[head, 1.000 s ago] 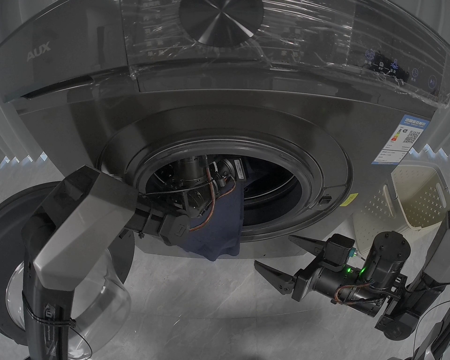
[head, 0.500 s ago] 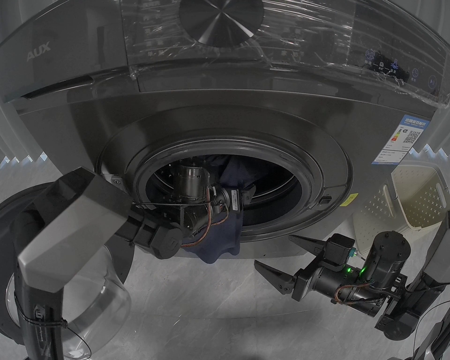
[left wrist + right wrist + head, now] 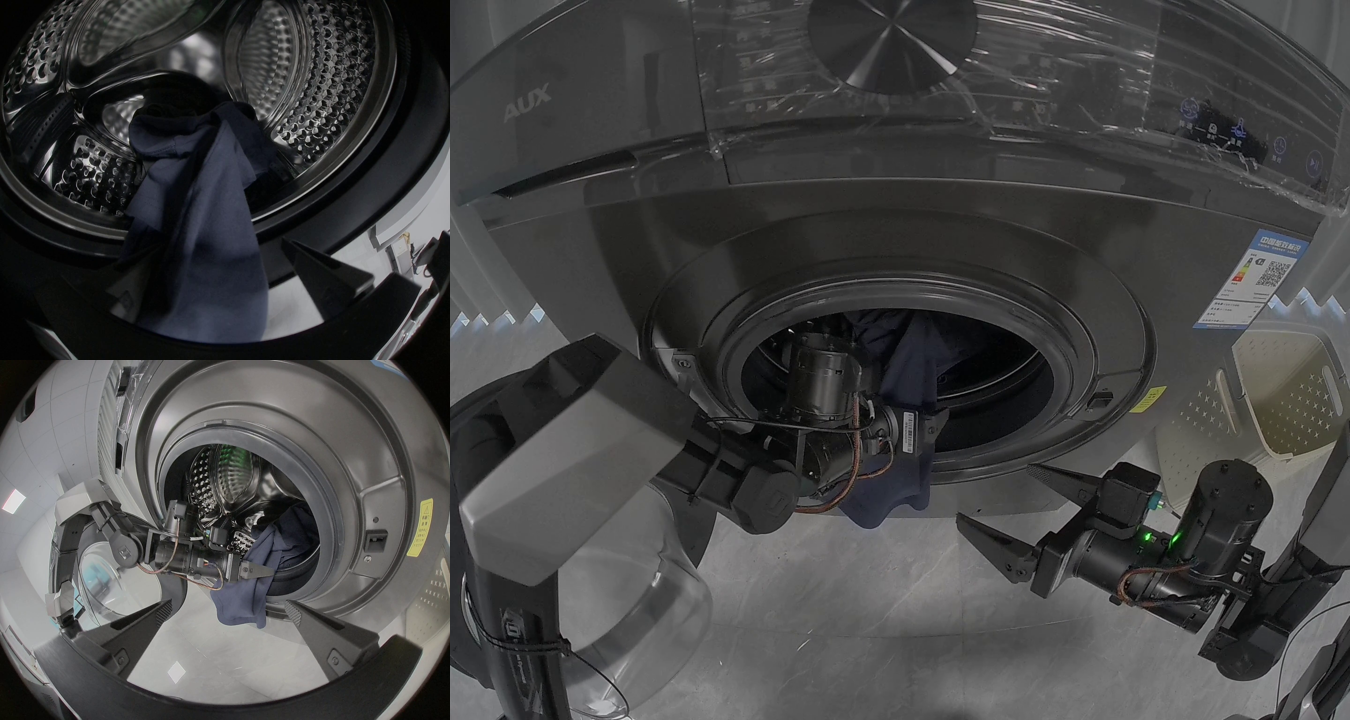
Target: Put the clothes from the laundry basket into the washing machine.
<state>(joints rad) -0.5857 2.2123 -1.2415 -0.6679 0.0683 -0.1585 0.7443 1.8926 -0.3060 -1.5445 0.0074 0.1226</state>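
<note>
A dark navy garment [image 3: 907, 359] lies over the lower rim of the washing machine's drum opening [image 3: 1050, 309]. Part of it rests inside the drum and part hangs down outside [image 3: 243, 603]. My left gripper [image 3: 930, 427] sits at the mouth of the opening, open, with the cloth [image 3: 201, 211] running between its spread fingers and one finger [image 3: 328, 276] bare beside it. My right gripper [image 3: 1012, 516] hovers below and to the right of the opening, open and holding nothing. The perforated drum [image 3: 328, 70] is behind the garment.
The cream laundry basket [image 3: 1284, 394] stands on the right beside the machine. The round glass door [image 3: 628, 600] is swung open on the left, under my left arm. Grey floor [image 3: 872, 600] lies in front of the machine.
My left arm has drawn back and lower from inside the drum. The garment's upper part now lies in the drum above the gripper. The right arm has barely moved.
</note>
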